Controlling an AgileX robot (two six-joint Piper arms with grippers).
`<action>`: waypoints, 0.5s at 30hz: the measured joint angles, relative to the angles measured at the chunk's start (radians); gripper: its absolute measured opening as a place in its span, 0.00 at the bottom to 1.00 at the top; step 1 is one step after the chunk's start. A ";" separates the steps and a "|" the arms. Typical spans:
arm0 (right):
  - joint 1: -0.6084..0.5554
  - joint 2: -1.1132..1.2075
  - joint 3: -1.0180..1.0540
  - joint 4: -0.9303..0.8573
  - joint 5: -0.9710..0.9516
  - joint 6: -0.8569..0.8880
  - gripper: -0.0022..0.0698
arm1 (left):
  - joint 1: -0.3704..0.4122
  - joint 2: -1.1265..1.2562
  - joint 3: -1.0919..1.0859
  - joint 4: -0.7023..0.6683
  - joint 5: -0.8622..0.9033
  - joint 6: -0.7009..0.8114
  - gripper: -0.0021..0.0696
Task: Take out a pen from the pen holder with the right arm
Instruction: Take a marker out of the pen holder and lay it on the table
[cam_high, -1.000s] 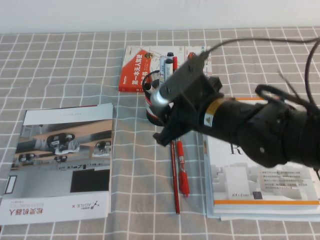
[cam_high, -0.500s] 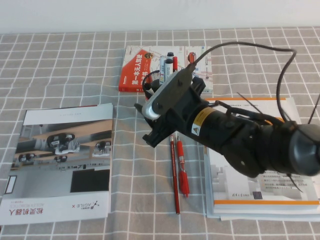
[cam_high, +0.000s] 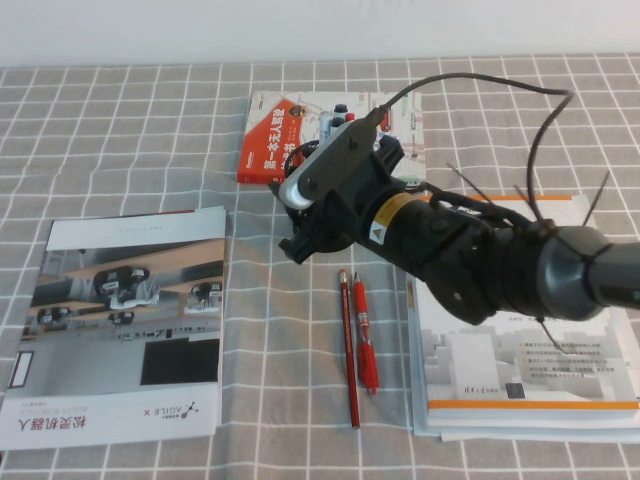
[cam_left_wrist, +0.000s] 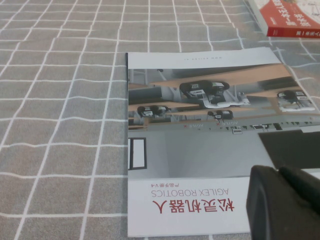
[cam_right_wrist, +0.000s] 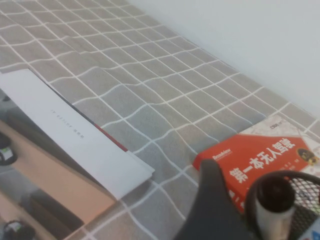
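The black mesh pen holder (cam_high: 303, 156) stands on the cloth just in front of the red book (cam_high: 268, 150), mostly hidden behind my right gripper (cam_high: 288, 216); a few marker tops (cam_high: 341, 115) show above it. The right gripper hovers at the holder's near side, open and holding nothing. In the right wrist view one dark finger (cam_right_wrist: 214, 200) sits just outside the holder's rim (cam_right_wrist: 300, 175), beside a black-capped marker (cam_right_wrist: 272, 202). Two red pens (cam_high: 357, 345) lie on the cloth nearer me. My left gripper (cam_left_wrist: 278, 173) is shut and empty above the magazine's corner, and is not seen in the high view.
A magazine (cam_high: 125, 320) lies flat at the left. A white book with an orange stripe (cam_high: 520, 375) lies at the right under my right arm. A grey checked cloth (cam_high: 120, 130) covers the table.
My right gripper has moved away from the two laid pens, back and left to the pen holder. The pens on the cloth have not moved.
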 joint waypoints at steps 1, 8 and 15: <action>0.000 0.007 -0.008 0.002 0.000 0.000 0.56 | 0.000 0.000 0.000 0.000 0.000 0.000 0.02; -0.002 0.060 -0.060 0.002 0.017 0.000 0.56 | 0.000 0.000 0.000 0.000 0.000 0.000 0.02; -0.019 0.073 -0.081 0.017 0.027 0.000 0.51 | 0.000 0.000 0.000 0.000 0.000 0.000 0.02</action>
